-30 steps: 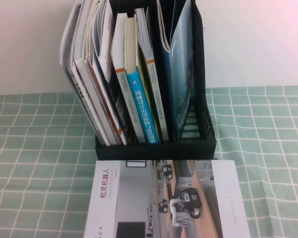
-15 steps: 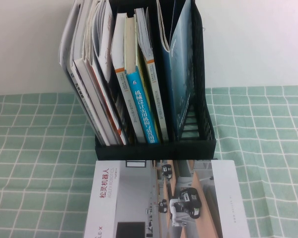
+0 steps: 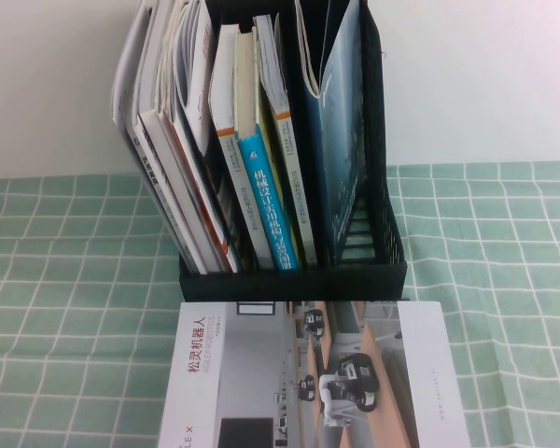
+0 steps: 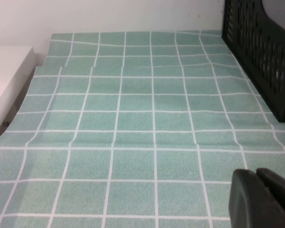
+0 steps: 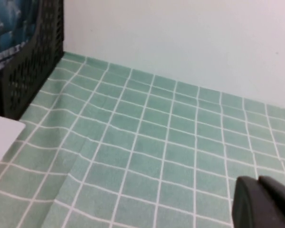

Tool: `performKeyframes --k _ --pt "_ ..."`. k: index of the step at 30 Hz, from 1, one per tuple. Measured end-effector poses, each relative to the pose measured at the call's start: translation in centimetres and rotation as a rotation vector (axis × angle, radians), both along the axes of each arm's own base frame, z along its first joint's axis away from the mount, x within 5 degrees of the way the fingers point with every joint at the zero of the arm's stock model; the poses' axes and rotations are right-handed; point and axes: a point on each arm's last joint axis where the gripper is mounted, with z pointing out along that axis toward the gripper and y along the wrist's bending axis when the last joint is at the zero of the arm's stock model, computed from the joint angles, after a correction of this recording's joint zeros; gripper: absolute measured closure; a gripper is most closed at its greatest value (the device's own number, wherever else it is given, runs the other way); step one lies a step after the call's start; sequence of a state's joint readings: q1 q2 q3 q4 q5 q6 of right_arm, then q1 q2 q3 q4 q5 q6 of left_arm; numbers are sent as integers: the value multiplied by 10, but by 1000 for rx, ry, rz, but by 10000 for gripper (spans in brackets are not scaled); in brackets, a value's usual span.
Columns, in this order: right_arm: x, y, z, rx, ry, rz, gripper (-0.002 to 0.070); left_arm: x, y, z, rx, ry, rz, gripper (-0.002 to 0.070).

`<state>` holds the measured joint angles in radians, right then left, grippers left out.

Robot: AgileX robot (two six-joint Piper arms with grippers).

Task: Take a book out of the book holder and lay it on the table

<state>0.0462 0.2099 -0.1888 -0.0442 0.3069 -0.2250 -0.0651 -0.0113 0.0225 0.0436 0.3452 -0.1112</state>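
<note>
The book (image 3: 313,378), white and grey with a photo of wheeled robots, lies flat on the table (image 3: 65,280) just in front of the book holder (image 3: 294,278). A white corner of the book (image 5: 2,135) shows in the right wrist view. The black book holder stands upright, packed with several other books. Neither arm appears in the high view. My left gripper (image 4: 256,175) is shut over bare cloth, to the left of the book holder's ribbed wall (image 4: 261,47). My right gripper (image 5: 257,183) is shut over bare cloth, to the right of the book holder's slotted wall (image 5: 31,71).
A blue-spined book (image 3: 271,215) and a white book with an orange corner (image 3: 205,140) stand in the rack. A white wall rises behind the table. A white ledge (image 4: 7,80) borders the cloth's left edge. The cloth has creases right of the book.
</note>
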Motion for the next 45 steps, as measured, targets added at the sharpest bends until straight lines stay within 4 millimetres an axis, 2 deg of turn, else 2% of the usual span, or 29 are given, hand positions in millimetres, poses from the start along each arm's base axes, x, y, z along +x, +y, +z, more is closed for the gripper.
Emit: performKeyframes --k 9,20,27,37,45 --pt "-11 -7 -37 86 -1 -137 678 0 0 0 -2 0 1 678" --pt "-12 -9 -43 148 -8 -190 678 0 0 0 1 0 1 678" --pt "-12 -9 -63 154 56 -197 678 0 0 0 1 0 1 678" --pt "-14 -9 -66 145 83 -199 678 0 0 0 3 0 0 678" --pt "-16 -9 -63 56 36 -171 678 0 0 0 3 0 0 678"
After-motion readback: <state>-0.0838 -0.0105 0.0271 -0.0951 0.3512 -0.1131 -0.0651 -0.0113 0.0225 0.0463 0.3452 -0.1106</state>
